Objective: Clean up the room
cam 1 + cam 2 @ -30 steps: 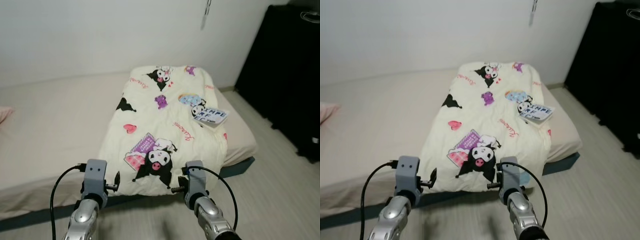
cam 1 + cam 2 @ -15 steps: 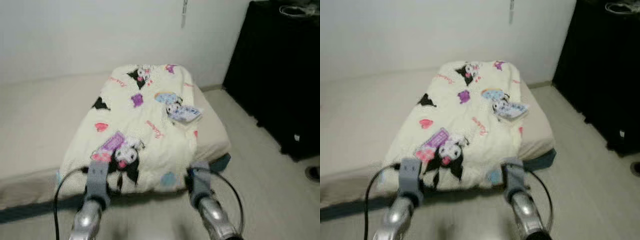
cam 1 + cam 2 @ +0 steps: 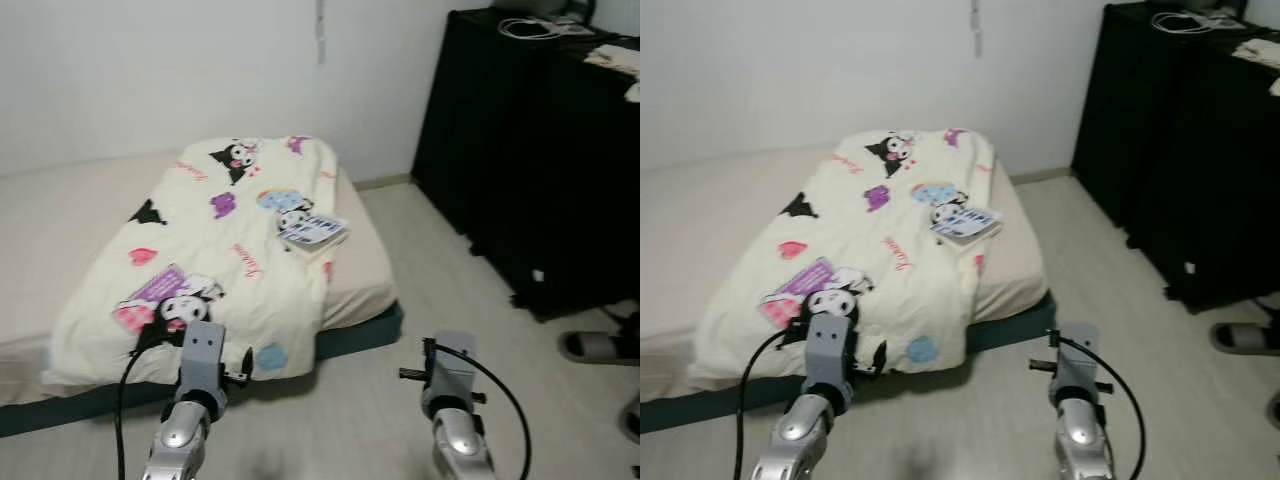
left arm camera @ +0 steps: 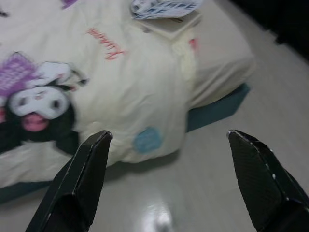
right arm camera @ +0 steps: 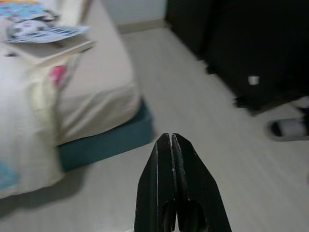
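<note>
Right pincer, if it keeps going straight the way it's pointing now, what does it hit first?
Probably the bare floor. The right pincer is shut and points down over open floor between the bed and the black cabinet. A slipper lies off to one side. Depth is unclear.

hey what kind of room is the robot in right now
Most likely a bedroom: a low bed covered by a cartoon-print blanket, a tall black cabinet against the wall, and a slipper on the floor.
</note>
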Robot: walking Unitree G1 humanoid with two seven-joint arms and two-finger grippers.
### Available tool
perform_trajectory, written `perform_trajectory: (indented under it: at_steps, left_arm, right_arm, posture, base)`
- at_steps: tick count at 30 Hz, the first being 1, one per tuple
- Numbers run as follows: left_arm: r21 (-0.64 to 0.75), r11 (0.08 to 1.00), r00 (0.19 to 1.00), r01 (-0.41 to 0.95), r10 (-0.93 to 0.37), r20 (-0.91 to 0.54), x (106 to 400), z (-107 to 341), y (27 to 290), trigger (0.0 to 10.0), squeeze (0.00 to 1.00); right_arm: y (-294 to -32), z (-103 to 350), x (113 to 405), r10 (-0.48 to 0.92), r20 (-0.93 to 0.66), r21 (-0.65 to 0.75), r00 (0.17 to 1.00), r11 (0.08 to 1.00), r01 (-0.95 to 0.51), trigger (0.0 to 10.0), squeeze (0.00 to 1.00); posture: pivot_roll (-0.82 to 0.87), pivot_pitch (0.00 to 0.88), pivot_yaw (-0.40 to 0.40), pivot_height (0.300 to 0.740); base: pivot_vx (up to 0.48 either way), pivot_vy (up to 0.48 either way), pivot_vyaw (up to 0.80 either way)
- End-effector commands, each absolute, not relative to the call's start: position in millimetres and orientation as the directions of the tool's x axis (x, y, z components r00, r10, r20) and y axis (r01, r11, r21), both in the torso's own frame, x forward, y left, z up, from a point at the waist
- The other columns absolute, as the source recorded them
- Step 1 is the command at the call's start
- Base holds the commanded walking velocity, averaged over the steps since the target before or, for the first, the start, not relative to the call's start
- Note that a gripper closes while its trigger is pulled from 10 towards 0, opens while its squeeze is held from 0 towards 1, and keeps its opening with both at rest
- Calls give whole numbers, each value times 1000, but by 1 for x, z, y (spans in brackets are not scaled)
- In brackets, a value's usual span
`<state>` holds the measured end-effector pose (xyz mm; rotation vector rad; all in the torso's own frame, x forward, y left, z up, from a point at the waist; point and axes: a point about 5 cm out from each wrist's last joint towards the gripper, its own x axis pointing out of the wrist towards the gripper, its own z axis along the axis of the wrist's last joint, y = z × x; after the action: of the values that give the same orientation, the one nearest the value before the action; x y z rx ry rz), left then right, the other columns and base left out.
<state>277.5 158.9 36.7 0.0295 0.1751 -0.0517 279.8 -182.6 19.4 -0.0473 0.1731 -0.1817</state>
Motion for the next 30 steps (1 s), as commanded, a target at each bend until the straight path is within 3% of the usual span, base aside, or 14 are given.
perform_trajectory:
  at_steps: [1, 14, 30]
  left_arm:
    - [37, 998, 977, 47, -38, -210, 273, 29, 164, 10000, 0]
    - [35, 998, 977, 49, -41, -209, 273, 30, 164, 10000, 0]
    - [27, 995, 971, 100, -92, -219, 277, 33, 157, 10000, 0]
  right_arm:
    - [-175, 13, 276, -155, -200, -41, 967, 988, 150, 10000, 0]
    - [-162, 4, 276, -46, -284, -36, 958, 999, 37, 10000, 0]
    - [-167, 2, 277, -42, -318, -27, 947, 999, 35, 10000, 0]
  posture:
    - [5, 99, -2, 740]
    - [9, 112, -5, 740]
    - [13, 116, -6, 740]
  base:
    - [0, -412, 0]
    - [0, -405, 0]
    - [0, 0, 0]
